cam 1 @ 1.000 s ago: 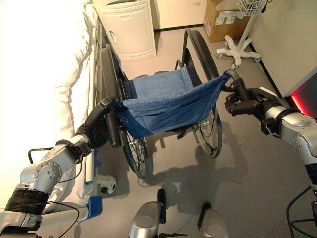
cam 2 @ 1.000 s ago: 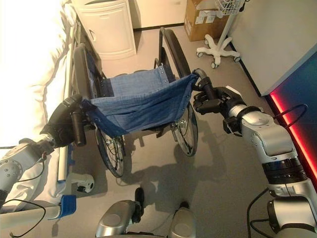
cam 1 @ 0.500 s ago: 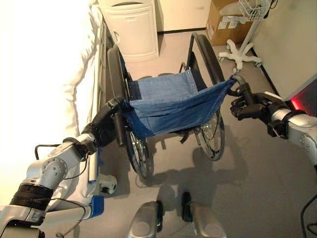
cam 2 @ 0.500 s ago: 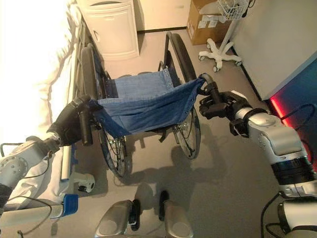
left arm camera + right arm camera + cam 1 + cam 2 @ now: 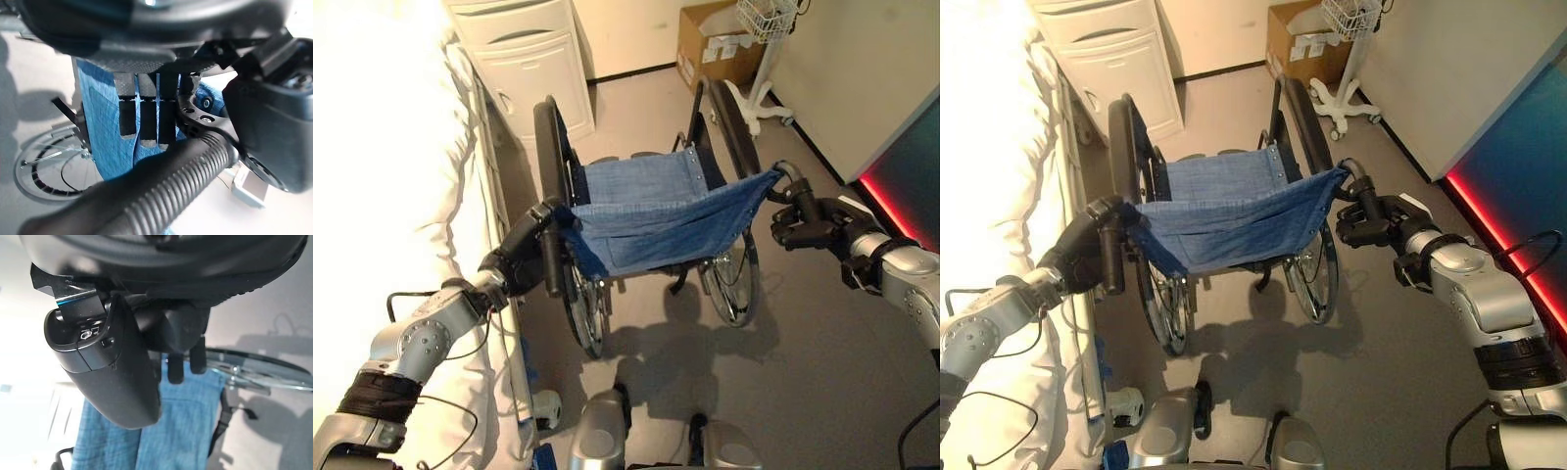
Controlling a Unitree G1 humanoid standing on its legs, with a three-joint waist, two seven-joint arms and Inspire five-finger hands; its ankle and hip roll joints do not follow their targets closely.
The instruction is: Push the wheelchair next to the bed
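Observation:
The wheelchair (image 5: 651, 211), with a blue denim back and black wheels, stands alongside the white bed (image 5: 382, 196), its left wheel close to the bed rail (image 5: 494, 186). My left hand (image 5: 514, 262) is curled round the left push handle (image 5: 551, 259). In the left wrist view its fingers (image 5: 146, 127) wrap behind the ribbed grip (image 5: 171, 181). My right hand (image 5: 798, 227) is shut on the right push handle (image 5: 791, 179), and its thumb (image 5: 112, 367) and fingers (image 5: 183, 362) appear in the right wrist view.
A white bedside cabinet (image 5: 524, 69) stands ahead of the wheelchair by the bed's head. A cardboard box (image 5: 710, 44) and a white wheeled stand (image 5: 764, 69) with a wire basket are at the back right. A wall with a red light strip (image 5: 891, 196) runs along the right; bare floor lies between.
The whole view has shifted as the robot steps. The wheelchair has rolled a little forward along the bed. Both hands keep their hold on the push handles.

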